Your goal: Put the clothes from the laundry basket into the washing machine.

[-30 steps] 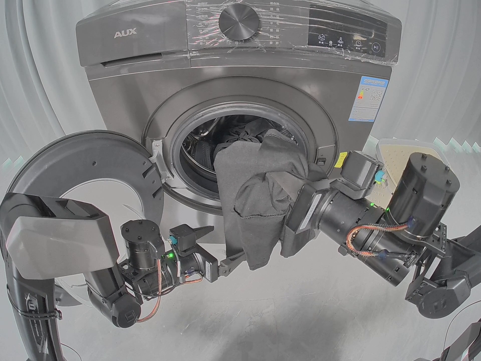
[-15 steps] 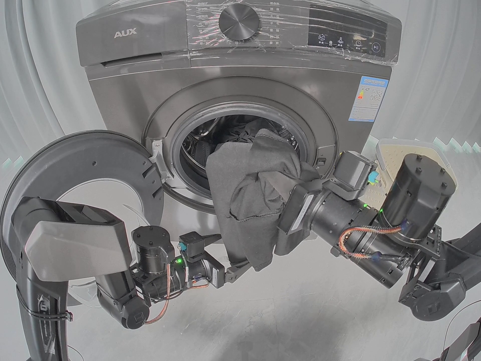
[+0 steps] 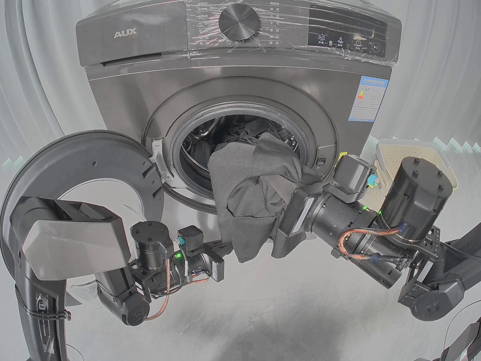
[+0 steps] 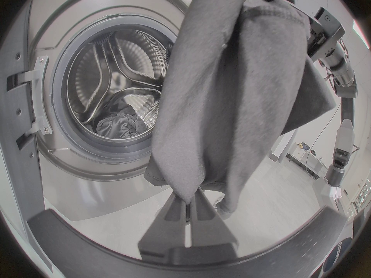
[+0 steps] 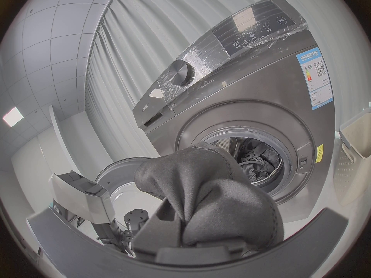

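Lifted since earlier: hem of dark grey fabric garment (image 3: 250,191), pinched by left gripper (image 4: 189,201) at 6 o'clock | bunched top clamped by right gripper (image 5: 177,228) | garment hung before round steel drum opening (image 3: 176,151), at 11 o'clock, right arm nearer.

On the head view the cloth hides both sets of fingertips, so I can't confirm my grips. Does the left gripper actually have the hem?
Observer: Yes. In the left wrist view the left gripper is shut on the lowest corner of the grey garment.
Operator: And the right one?
Observer: The right wrist view shows the garment bunched over the right gripper, pinched beside one bare finger.
Operator: Is the drum full?
Observer: No. From the left wrist, dark clothes lie only at the bottom of the drum; above them it is bare metal.
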You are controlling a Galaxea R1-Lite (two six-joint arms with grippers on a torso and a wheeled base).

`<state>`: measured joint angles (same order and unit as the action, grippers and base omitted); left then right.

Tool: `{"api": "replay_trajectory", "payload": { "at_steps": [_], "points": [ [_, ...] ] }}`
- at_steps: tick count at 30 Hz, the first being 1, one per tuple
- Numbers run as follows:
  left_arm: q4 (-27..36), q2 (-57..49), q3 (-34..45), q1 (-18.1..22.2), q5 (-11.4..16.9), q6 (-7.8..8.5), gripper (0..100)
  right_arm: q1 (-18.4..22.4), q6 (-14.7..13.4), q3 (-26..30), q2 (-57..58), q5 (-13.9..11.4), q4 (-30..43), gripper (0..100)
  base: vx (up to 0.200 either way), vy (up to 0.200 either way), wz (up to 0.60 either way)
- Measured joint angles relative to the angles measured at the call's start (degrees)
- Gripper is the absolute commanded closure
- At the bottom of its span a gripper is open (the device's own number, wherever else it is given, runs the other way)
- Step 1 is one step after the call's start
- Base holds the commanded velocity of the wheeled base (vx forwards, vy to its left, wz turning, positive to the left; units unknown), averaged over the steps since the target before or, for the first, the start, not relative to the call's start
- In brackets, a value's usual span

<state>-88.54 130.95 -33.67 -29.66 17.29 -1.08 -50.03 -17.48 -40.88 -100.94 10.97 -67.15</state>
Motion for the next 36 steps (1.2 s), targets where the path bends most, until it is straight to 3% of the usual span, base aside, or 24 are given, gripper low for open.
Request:
{"api": "replay_trajectory", "payload": {
  "at_steps": [15, 16, 25, 36],
  "points": [
    [-0.1, -15.2, 15.6, -0.7, 0.3, 0.62, 100, 2.9, 0.0, 0.2, -4.7, 0.0, -2.0, 100, 0.000, 0.000, 0.00],
    [-0.1, -16.4, 16.5, -1.0, 0.3, 0.62, 100, 3.0, 0.0, 0.3, -5.1, -0.1, -2.7, 0, 0.000, 0.000, 0.00],
    [-0.1, -26.1, 18.8, -2.7, 0.5, 0.02, 100, 2.9, 0.1, 3.3, -8.7, -1.1, -5.1, 0, 0.000, 0.000, 0.00],
    [0.0, -28.5, 16.3, -3.0, 0.1, -1.51, 100, 2.3, 1.7, 8.2, -11.0, -1.5, -4.6, 0, 0.000, 0.000, 0.00]
  ]
}}
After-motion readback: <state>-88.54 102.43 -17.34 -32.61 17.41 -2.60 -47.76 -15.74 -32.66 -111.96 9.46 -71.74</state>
